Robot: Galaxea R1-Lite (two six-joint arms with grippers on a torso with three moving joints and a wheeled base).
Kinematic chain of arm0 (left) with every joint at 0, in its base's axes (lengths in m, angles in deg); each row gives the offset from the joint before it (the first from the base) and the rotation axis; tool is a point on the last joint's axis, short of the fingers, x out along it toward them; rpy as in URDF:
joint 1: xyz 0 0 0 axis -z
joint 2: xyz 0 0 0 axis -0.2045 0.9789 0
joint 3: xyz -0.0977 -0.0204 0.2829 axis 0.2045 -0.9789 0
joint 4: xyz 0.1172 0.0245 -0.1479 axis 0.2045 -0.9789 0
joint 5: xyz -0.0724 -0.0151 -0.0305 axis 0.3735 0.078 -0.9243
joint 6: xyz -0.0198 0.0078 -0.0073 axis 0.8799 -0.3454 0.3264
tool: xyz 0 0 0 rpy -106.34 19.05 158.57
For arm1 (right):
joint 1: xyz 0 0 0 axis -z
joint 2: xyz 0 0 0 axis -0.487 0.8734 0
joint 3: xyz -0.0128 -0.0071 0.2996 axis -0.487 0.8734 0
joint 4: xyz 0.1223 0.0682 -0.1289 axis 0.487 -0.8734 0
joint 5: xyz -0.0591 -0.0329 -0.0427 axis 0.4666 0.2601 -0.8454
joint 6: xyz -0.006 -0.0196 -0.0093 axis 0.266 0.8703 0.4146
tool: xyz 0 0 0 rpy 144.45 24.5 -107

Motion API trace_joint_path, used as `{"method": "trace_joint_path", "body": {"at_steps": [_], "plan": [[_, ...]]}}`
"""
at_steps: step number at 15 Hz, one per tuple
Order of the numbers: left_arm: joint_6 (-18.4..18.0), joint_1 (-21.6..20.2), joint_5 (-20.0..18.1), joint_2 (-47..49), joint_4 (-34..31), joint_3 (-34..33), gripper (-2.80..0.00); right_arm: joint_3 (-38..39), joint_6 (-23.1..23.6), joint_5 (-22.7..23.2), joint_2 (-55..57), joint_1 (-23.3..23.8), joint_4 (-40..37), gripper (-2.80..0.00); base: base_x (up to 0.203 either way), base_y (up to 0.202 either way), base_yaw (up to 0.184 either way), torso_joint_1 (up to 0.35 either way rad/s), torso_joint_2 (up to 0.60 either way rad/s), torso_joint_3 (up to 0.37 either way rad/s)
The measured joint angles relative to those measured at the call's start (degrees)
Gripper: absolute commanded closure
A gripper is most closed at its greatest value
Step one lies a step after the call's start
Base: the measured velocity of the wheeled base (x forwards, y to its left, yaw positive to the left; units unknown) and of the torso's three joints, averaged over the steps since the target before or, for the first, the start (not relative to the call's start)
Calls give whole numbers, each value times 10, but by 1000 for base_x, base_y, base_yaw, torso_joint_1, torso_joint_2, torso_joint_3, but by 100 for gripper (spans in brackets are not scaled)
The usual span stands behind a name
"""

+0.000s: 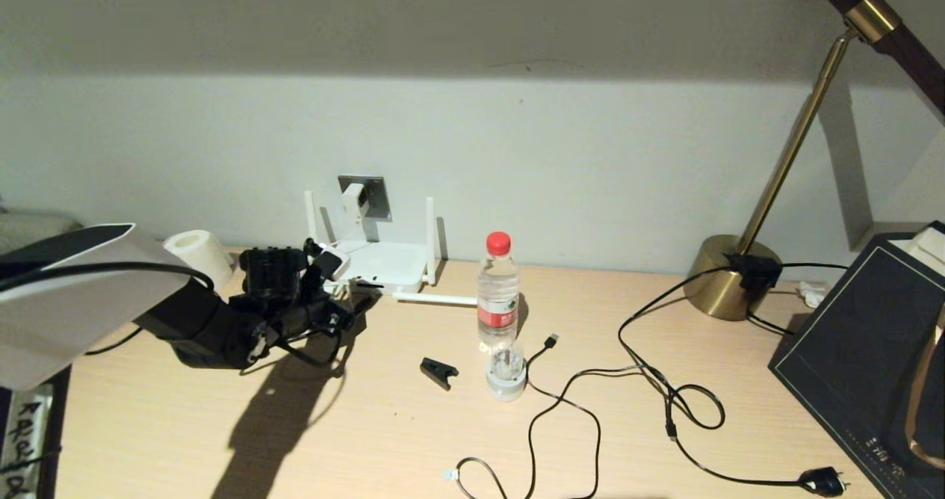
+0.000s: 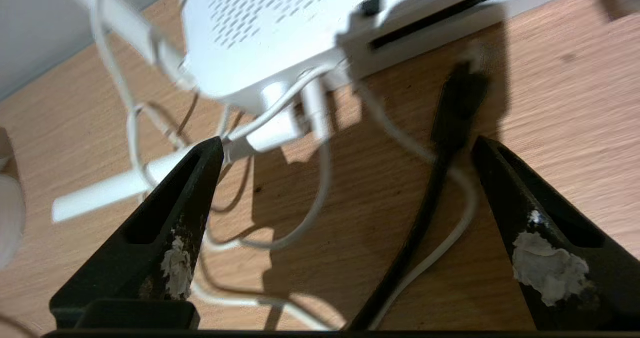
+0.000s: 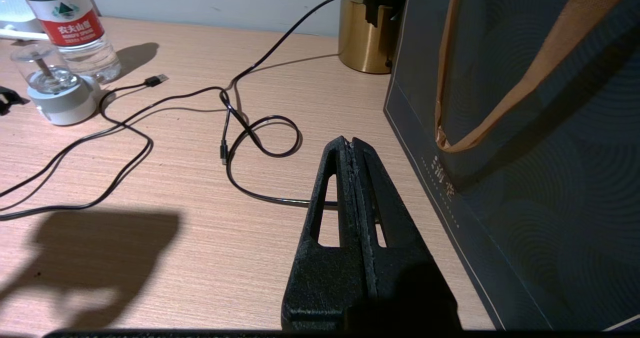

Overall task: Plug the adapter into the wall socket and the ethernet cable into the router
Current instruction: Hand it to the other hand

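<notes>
The adapter (image 1: 355, 200) sits in the wall socket (image 1: 373, 195) above the router (image 1: 380, 264), which lies on the desk (image 1: 369, 425) against the wall. The ethernet cable (image 2: 440, 158) lies on the wood, its end just short of the router's edge, between the wide-spread fingers of the left gripper (image 2: 345, 148). A water bottle (image 1: 498, 289) stands capped beside a small clear-domed container (image 1: 506, 373); its contents are unclear. The right gripper (image 3: 352, 145), fingers pressed together on nothing, hovers beside a dark gift bag (image 3: 525, 128).
</notes>
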Motion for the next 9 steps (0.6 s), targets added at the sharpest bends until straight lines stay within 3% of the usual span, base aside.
{"method": "trace_joint_path", "body": {"at_steps": [9], "plan": [[-3,21,31,13,2,4,-280,0,0,0,0,0,0,0,0,0,0,0,0,0]]}}
